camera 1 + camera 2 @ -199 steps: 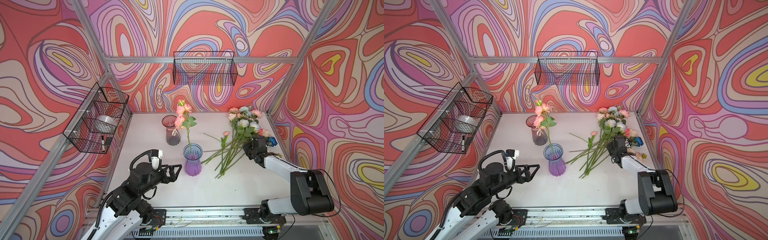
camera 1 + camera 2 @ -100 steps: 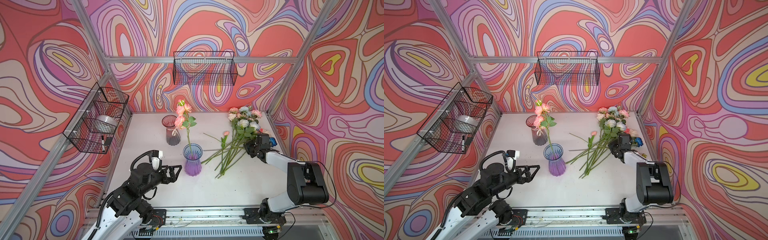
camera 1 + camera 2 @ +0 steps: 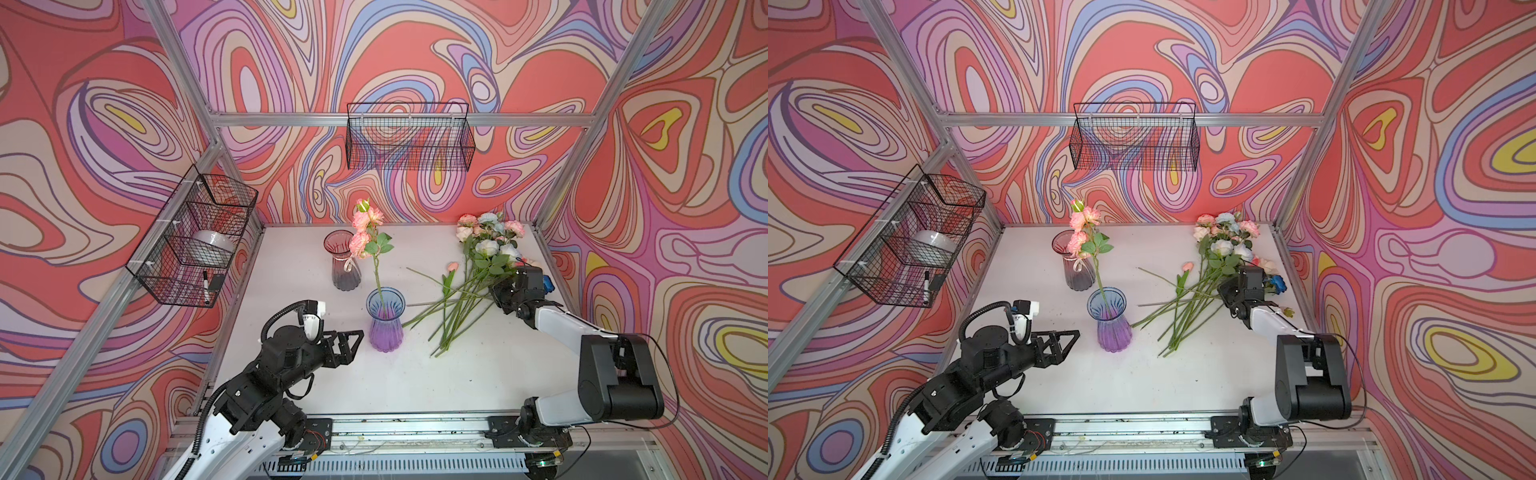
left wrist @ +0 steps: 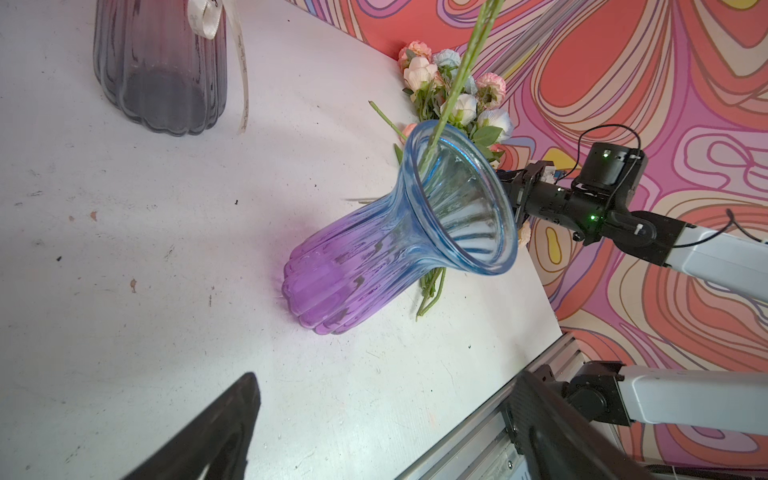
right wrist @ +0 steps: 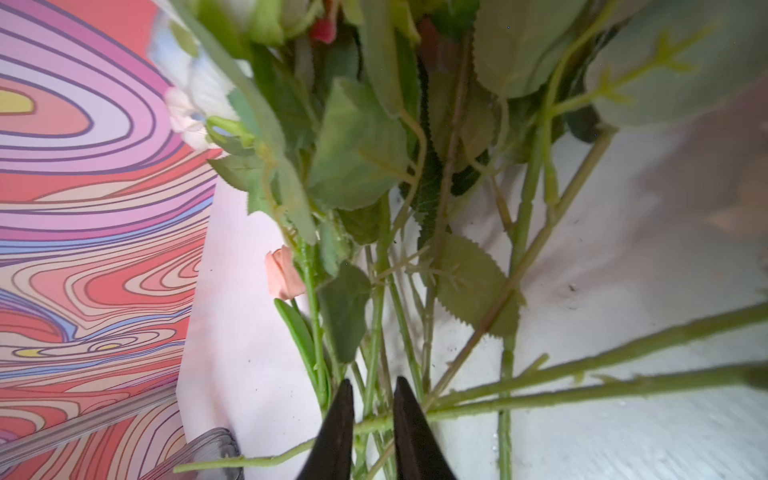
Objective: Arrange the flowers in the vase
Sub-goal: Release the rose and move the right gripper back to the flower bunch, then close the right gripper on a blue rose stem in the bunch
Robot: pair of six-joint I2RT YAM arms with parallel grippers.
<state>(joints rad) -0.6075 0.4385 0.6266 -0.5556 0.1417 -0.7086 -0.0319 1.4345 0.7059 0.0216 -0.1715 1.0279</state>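
A blue-and-purple glass vase [image 3: 385, 328] [image 3: 1113, 328] [image 4: 374, 257] stands mid-table and holds one pink flower [image 3: 365, 224] upright. The other flowers [image 3: 486, 253] [image 3: 1223, 249] lie in a heap at the right, stems [image 3: 453, 307] fanned toward the vase. A dark blue bloom [image 3: 1277, 284] lies behind the right wrist. My right gripper [image 3: 496, 293] [image 3: 1223, 291] [image 5: 372, 386] is low on the heap, its jaws nearly together with green stems between them. My left gripper [image 3: 356, 345] [image 3: 1069, 345] [image 4: 384, 386] hangs wide open and empty just left of the vase.
A second, smoky pink-grey vase [image 3: 344, 266] with a ribbon stands behind the first. One wire basket [image 3: 409, 139] hangs on the back wall. Another wire basket [image 3: 195, 245] hangs on the left wall and holds a white bowl and a marker. An aluminium rail [image 3: 415, 424] runs along the table's front.
My right gripper has edged a little to the right, and its elbow has come more upright. The flowers and the left arm have not visibly moved.
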